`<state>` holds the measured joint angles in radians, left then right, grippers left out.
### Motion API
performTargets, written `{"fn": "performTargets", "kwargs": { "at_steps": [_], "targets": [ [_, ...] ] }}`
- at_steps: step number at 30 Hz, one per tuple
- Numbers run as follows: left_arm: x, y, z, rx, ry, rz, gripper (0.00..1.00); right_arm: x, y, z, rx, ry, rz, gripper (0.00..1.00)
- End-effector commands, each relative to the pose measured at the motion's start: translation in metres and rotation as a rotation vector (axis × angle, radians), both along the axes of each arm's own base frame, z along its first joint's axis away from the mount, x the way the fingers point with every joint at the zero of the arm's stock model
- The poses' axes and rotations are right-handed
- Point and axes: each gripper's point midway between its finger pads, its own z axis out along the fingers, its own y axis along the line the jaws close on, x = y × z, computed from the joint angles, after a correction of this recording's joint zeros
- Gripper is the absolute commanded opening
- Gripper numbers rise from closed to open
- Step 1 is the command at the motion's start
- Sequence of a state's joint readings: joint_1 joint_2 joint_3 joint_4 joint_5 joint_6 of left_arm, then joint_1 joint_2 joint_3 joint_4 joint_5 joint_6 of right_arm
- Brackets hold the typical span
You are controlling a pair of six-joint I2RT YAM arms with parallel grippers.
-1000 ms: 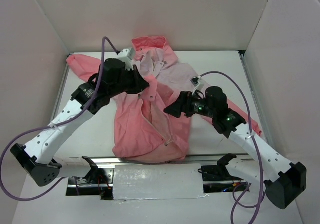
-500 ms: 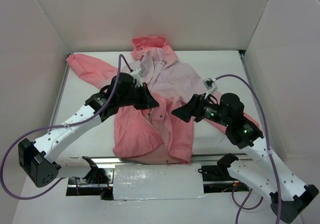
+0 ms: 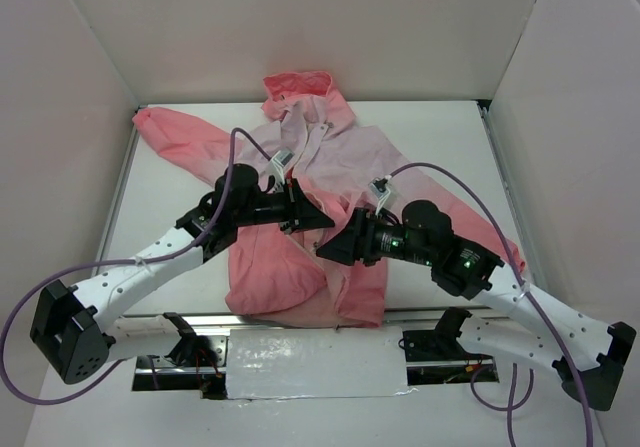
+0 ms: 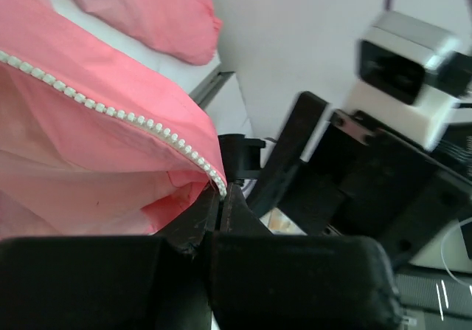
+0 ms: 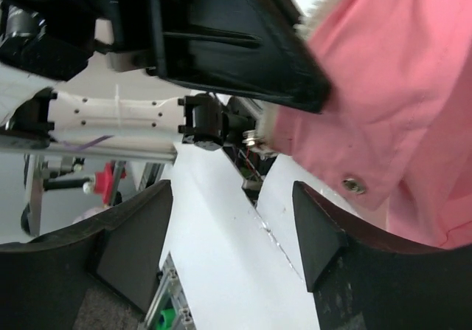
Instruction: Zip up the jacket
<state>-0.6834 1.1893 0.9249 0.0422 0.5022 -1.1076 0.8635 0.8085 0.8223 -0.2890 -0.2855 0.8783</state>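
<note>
Two grippers meet over the jacket, which lies on the table, hood far, hem near. The left gripper pinches the bottom end of the zipper teeth, probably to steady it. The right gripper waits just beside, jaws apart and empty.

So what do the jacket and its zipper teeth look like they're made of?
The jacket: thin matte fabric, probably a woven synthetic; it folds softly and looks faintly translucent. The zipper teeth: likely white plastic, seen as small, separate, slightly glossy beads.
</note>
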Motion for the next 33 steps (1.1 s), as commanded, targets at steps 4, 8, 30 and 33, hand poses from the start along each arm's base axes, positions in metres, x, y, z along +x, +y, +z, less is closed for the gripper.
{"fn": "performTargets", "kwargs": {
  "at_steps": [4, 8, 30, 33],
  "targets": [
    [-0.016, -0.005, 0.060, -0.225, -0.045, -0.067, 0.00, 0.016, -0.019, -0.008, 0.003, 0.019, -0.192, 0.71],
    [-0.020, -0.007, 0.063, -0.280, -0.013, -0.094, 0.00, 0.017, -0.029, -0.022, -0.023, 0.018, -0.228, 0.71],
    [-0.030, -0.003, 0.050, -0.301, 0.040, -0.104, 0.00, 0.023, 0.000, 0.025, 0.271, -0.251, -0.131, 0.65],
    [-0.031, -0.002, 0.048, -0.302, 0.047, -0.104, 0.00, 0.018, 0.000, 0.028, 0.299, -0.269, -0.109, 0.44]
  ]
}}
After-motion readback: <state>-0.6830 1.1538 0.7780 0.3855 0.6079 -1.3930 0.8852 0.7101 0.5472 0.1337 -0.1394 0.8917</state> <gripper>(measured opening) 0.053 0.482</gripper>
